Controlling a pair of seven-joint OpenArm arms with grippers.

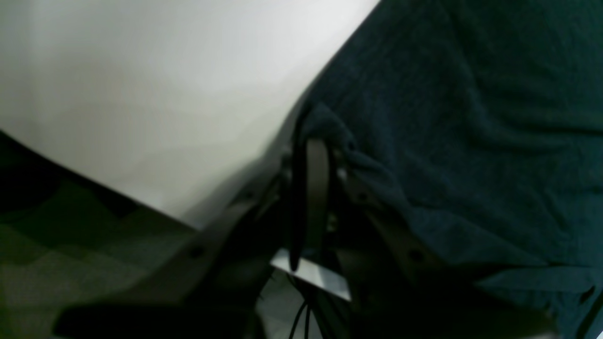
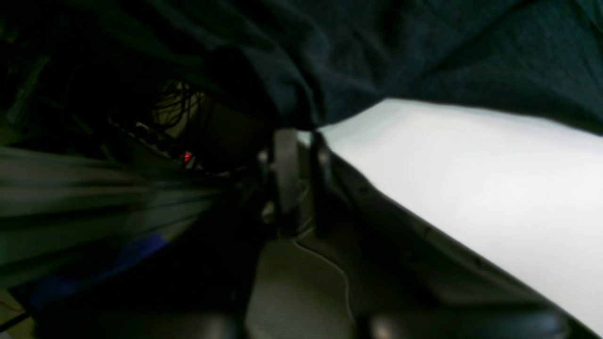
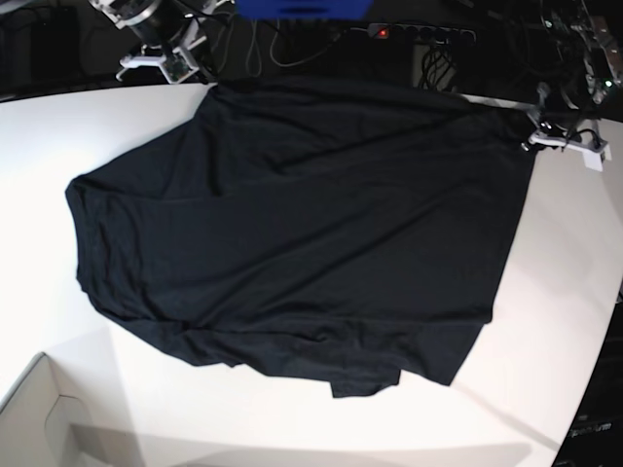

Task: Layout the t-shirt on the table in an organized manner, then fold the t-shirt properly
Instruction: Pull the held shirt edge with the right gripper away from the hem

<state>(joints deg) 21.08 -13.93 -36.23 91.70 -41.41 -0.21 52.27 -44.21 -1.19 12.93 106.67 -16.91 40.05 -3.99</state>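
The black t-shirt (image 3: 292,224) lies spread and wrinkled over the white table (image 3: 565,292), with one straight edge along the far side. My left gripper (image 3: 538,125) is at the shirt's far right corner. In the left wrist view that gripper (image 1: 325,146) is shut on the shirt's (image 1: 471,117) edge at the table (image 1: 141,94) rim. My right gripper (image 3: 180,66) is at the far left corner. In the right wrist view its fingers (image 2: 304,139) stand slightly apart, the table (image 2: 471,165) showing through the gap and the shirt's (image 2: 377,47) edge just above the tips.
A pale cardboard box corner (image 3: 39,418) sits at the near left. Cables and a power strip (image 3: 419,34) run behind the table's far edge. The table's rim curves away on the right (image 3: 599,370).
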